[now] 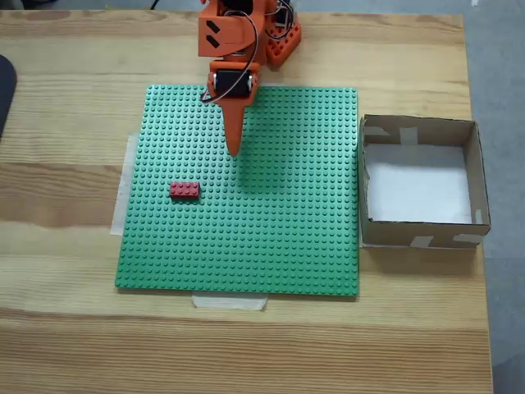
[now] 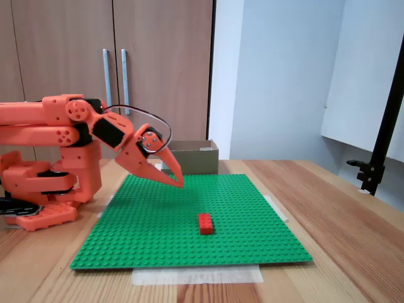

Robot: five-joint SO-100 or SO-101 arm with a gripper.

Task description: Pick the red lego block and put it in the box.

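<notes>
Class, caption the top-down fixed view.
Orange gripper hovers shut above green baseplate; red lego block waits, box empty.

My base and upper arm [image 1: 246, 33] run off the top edge of a fixed view, and my rear links leave the left edge of the side-on fixed view. There my gripper [image 2: 179, 182] and arm cover only the left end of the box [image 2: 203, 158]. From above, my fingers overlap into one spike, so I cannot tell their gap.
</notes>
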